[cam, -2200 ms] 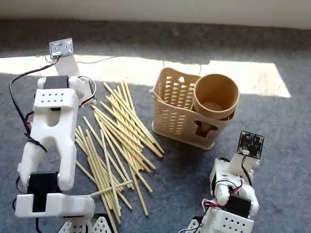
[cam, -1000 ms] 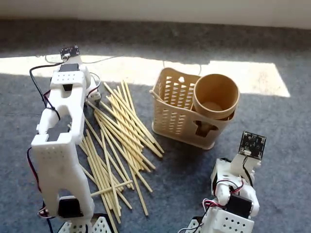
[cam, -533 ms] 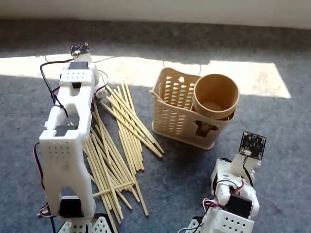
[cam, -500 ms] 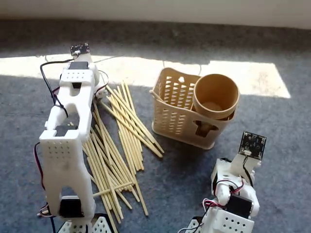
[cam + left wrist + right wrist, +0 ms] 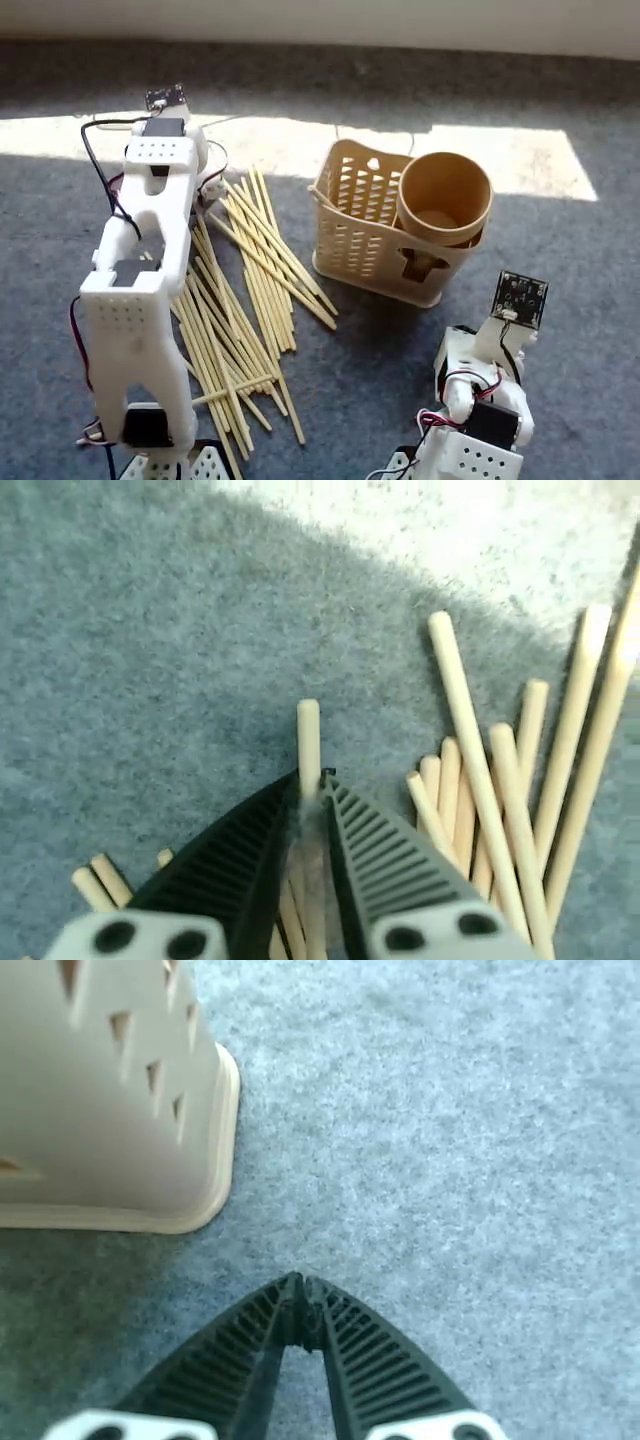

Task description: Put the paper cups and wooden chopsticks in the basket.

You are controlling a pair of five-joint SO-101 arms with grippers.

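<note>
Left gripper (image 5: 312,783): had reached across the pile (image 5: 240,290) and clamped on one chopstick (image 5: 308,730). Lift to basket (image 5: 355,235) pending. Right gripper (image 5: 300,1308): closed, nothing held.

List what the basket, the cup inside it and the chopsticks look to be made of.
Basket: likely moulded plastic, cream and smooth with a slight sheen; it has regular cut-out slots and a rounded rim.
Cup: probably paper or card, brown and matte, with a thin wall and a rolled lip.
Chopsticks: pale bare wood by the look, matte, round with blunt cut ends.
</note>
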